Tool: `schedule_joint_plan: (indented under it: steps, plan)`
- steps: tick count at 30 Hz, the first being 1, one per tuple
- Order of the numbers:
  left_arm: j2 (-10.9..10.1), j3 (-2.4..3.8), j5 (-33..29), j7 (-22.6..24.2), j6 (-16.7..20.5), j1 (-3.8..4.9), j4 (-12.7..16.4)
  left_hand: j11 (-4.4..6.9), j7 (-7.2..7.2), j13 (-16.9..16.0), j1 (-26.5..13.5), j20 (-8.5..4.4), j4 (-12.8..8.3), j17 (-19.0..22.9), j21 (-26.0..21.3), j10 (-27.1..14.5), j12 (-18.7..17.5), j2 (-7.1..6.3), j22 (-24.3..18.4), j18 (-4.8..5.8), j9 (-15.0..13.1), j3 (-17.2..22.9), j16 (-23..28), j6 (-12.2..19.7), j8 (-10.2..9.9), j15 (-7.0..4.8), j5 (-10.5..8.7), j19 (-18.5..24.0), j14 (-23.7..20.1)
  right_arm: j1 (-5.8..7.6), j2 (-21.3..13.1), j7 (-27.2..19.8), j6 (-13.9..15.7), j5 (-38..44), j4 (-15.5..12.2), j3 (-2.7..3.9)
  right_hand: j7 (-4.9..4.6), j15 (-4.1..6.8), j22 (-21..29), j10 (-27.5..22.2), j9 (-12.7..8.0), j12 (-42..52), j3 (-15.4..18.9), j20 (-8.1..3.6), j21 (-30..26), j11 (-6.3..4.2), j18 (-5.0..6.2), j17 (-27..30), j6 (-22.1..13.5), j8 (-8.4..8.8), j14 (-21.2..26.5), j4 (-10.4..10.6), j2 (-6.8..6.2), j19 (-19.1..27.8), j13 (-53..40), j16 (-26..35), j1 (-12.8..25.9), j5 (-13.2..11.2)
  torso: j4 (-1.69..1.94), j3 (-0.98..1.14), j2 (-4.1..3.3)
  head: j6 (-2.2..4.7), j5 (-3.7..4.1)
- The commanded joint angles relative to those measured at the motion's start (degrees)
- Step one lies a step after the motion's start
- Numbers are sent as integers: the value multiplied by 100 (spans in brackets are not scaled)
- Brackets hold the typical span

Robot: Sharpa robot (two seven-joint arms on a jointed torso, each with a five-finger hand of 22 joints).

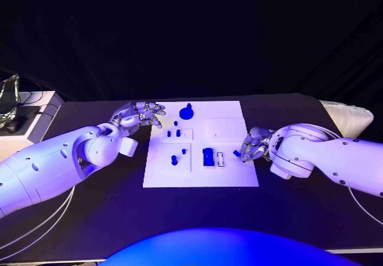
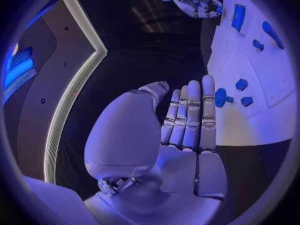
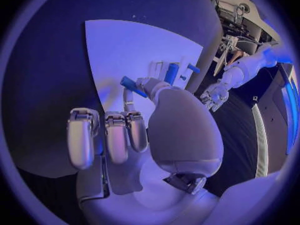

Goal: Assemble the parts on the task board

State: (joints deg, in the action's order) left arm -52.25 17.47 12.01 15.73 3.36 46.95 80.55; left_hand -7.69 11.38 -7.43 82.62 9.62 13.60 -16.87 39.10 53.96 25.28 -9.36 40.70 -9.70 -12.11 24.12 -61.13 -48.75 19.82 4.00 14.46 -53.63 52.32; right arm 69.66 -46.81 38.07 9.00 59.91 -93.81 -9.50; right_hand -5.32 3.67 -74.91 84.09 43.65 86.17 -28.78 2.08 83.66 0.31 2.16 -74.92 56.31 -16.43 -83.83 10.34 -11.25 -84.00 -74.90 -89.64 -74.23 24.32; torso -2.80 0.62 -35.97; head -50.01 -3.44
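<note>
The task board (image 1: 201, 144) lies in the middle of the black table (image 1: 303, 210), and the assembly looks, by my judgement, only partly done. A round knobbed part (image 1: 187, 112) stands near the board's far edge, two small pegs (image 1: 173, 133) stand in a raised block on the left half, another peg (image 1: 174, 160) stands in the block nearer the robot, and a larger rectangular part (image 1: 208, 157) sits upright beside a pale slot near the middle; whether each is fully seated I cannot tell. The right hand (image 1: 253, 146) hovers at the board's right edge and pinches a small blue part (image 3: 131, 84) between thumb and a finger, the other fingers held apart, so this piece appears to be the one in hand and not yet placed. The square recess on the board's far right half looks unfilled. The left hand (image 1: 141, 115) hovers at the board's far left corner, fingers straight and close together, holding nothing, just beside the round knobbed part. What is left seems to be setting the held piece and any open seats.
</note>
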Motion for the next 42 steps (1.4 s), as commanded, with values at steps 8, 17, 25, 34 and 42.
schedule_joint_plan:
  steps: [8,17,25,34,42]
  plan:
    - [15,5,-16,9,-105,-2,16,-15,-3,10,-38,3,-7,-6,-35,-3,22,19,-6,-74,9,31,22,27,-13,18,-10,27,-9,32,341,-44,241,-740,107,-11,23,-39,-1351,327,5,-26,-437,46,-35,27,-98,-1468,57,-9,-608,-475,6,-479,-1227,-18,134,-7,-1,3,-5,1,13]
    - [21,5,-14,6,-108,-2,8,-15,-3,10,-38,3,-7,-6,-35,-3,22,19,-6,-74,9,31,22,27,-13,18,-10,27,-9,3,530,51,76,-840,242,-43,57,-22,-1340,318,0,-45,-318,37,-78,3,-90,-1460,91,-9,-606,-341,-15,-469,-1214,-14,526,-112,-3,9,-6,1,2]
    - [19,5,-13,4,-116,-2,7,-15,-3,10,-38,3,-7,-6,-35,-3,22,19,-6,-74,9,31,22,27,-13,18,-10,27,-9,-11,595,96,29,-786,266,-52,81,-6,-1337,318,-40,-49,-163,24,-88,-15,-88,-1463,158,5,-606,-136,2,-467,-1214,-16,839,-514,-2,16,-7,1,-4]
    - [18,5,-13,1,-120,-2,6,-15,-3,10,-38,3,-7,-6,-35,-3,22,19,-6,-74,9,31,22,27,-13,18,-10,27,-9,-22,646,118,28,-700,317,-54,92,3,-1335,322,-58,-45,-96,17,-99,-25,-86,-1456,198,1,-605,-23,-3,-465,-1217,-12,970,-619,-3,16,-7,1,-9]
    - [9,5,-13,-1,-118,-2,7,-15,-3,10,-38,3,-7,-6,-35,-3,22,19,-6,-74,9,31,22,27,-13,18,-10,27,-9,-41,680,156,-91,-637,392,-58,93,4,-1330,313,-65,-60,-73,15,-119,-25,-83,-1457,204,2,-605,15,-10,-462,-1207,-13,1013,-646,-5,13,-8,1,-23]
